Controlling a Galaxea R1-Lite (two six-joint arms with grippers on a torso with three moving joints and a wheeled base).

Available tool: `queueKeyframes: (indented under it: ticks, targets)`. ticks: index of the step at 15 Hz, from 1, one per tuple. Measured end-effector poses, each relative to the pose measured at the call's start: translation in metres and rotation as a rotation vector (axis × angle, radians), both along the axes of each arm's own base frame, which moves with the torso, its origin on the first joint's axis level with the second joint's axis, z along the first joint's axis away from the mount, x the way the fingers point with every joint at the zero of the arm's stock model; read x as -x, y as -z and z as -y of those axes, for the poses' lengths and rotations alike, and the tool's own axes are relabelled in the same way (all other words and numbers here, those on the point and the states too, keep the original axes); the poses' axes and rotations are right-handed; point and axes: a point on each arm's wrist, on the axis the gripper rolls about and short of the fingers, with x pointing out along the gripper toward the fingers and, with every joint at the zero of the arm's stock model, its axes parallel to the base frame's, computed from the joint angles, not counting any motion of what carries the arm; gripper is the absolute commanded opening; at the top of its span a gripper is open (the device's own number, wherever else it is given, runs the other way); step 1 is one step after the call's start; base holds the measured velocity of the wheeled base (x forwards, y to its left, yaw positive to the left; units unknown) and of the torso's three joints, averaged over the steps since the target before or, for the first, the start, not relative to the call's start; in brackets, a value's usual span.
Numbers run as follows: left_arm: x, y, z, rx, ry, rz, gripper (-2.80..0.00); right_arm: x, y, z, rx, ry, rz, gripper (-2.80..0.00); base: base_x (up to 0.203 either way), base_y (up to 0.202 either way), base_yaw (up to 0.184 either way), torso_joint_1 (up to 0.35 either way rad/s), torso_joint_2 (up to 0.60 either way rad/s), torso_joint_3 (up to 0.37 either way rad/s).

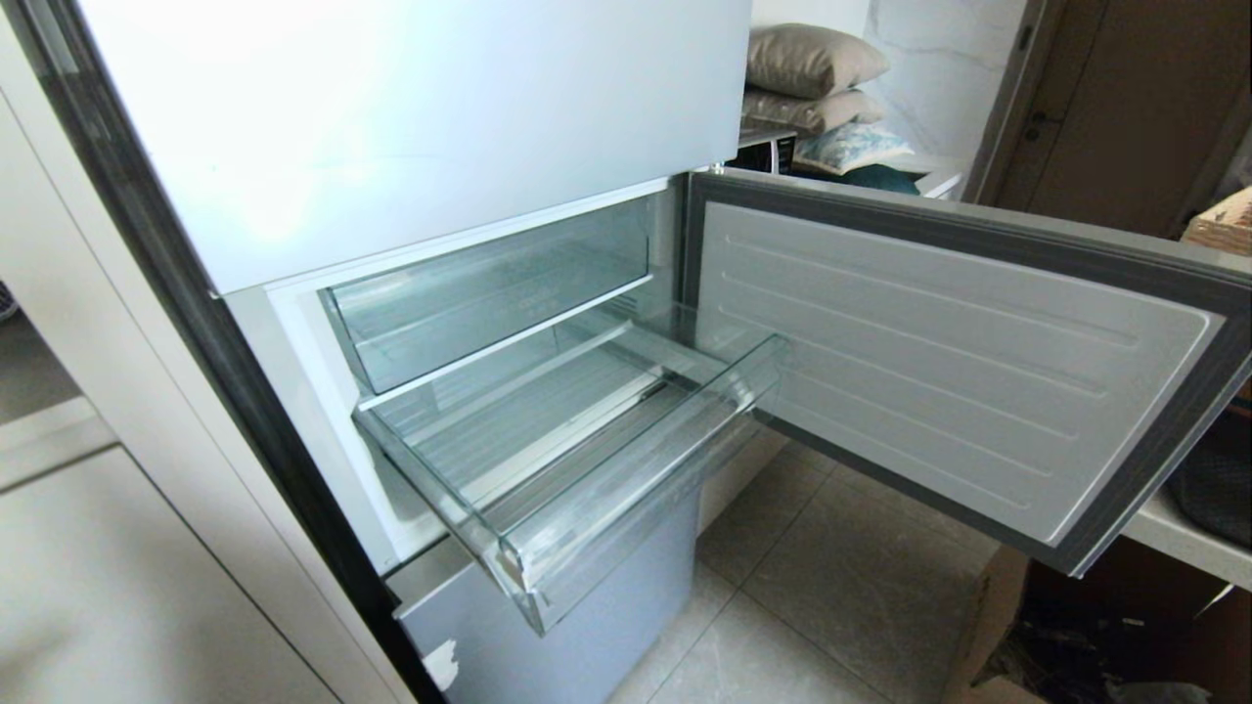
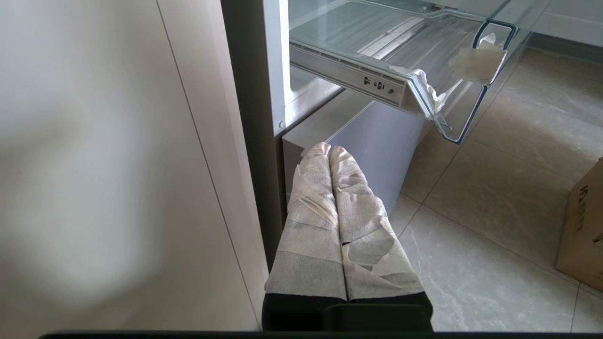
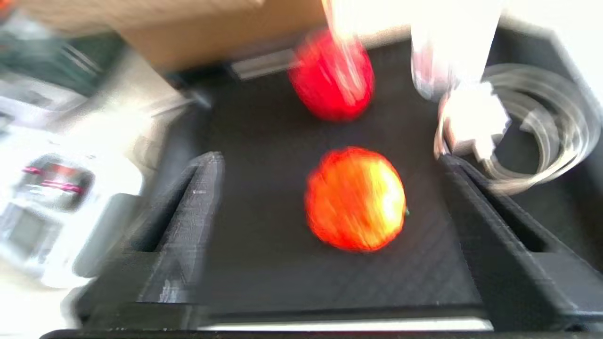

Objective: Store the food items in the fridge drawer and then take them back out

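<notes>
The clear fridge drawer (image 1: 587, 469) is pulled out of the fridge and holds nothing; its taped corner (image 2: 476, 61) also shows in the left wrist view. Both food items lie on a black tray (image 3: 264, 263) in the right wrist view, which is blurred. The orange-red fruit (image 3: 355, 197) sits between the fingers of my right gripper (image 3: 330, 160), which is open with a gap on each side. The deeper red fruit (image 3: 330, 80) lies beyond it. My left gripper (image 2: 330, 149), with tape-wrapped fingers, is shut on nothing, low beside the fridge's left edge.
The fridge door (image 1: 959, 362) stands open to the right of the drawer. Another clear bin (image 1: 489, 284) sits above it and a grey-blue panel (image 1: 587, 606) below. A cardboard box (image 2: 582, 226) stands on the tiled floor. A coiled cable (image 3: 541, 136) lies beside the fruits.
</notes>
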Motion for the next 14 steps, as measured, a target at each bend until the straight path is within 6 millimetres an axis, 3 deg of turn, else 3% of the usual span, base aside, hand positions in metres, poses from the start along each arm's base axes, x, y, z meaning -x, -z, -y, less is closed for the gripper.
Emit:
queueKeyframes:
  ticks: [3, 6, 8, 10, 12, 14]
  targets:
    - [0.0, 0.0, 0.0, 0.0, 0.0, 0.0, -2.8, 0.023, -0.06, -0.062, 0.119, -0.015, 0.067, -2.8, 0.0, 0.0, 0.0, 0.0, 0.0, 0.0]
    - [0.0, 0.0, 0.0, 0.0, 0.0, 0.0, -2.8, 0.021, -0.095, -0.161, 0.249, -0.202, 0.129, -2.8, 0.0, 0.0, 0.0, 0.0, 0.0, 0.0]
    - [0.0, 0.0, 0.0, 0.0, 0.0, 0.0, -2.8, 0.017, -0.089, -0.235, 0.322, -0.444, 0.137, -2.8, 0.0, 0.0, 0.0, 0.0, 0.0, 0.0]
    - [0.0, 0.0, 0.0, 0.0, 0.0, 0.0, -2.8, 0.032, -0.057, -0.294, 0.391, -0.702, 0.103, -2.8, 0.0, 0.0, 0.0, 0.0, 0.0, 0.0]
    - [0.0, 0.0, 0.0, 0.0, 0.0, 0.0, -2.8, 0.053, -0.026, -0.322, 0.466, -0.865, 0.065, -2.8, 0.0, 0.0, 0.0, 0.0, 0.0, 0.0]
    - [0.0, 0.0, 0.0, 0.0, 0.0, 0.0, -2.8, 0.066, -0.011, -0.334, 0.499, -0.938, 0.062, -2.8, 0.0, 0.0, 0.0, 0.0, 0.0, 0.0]
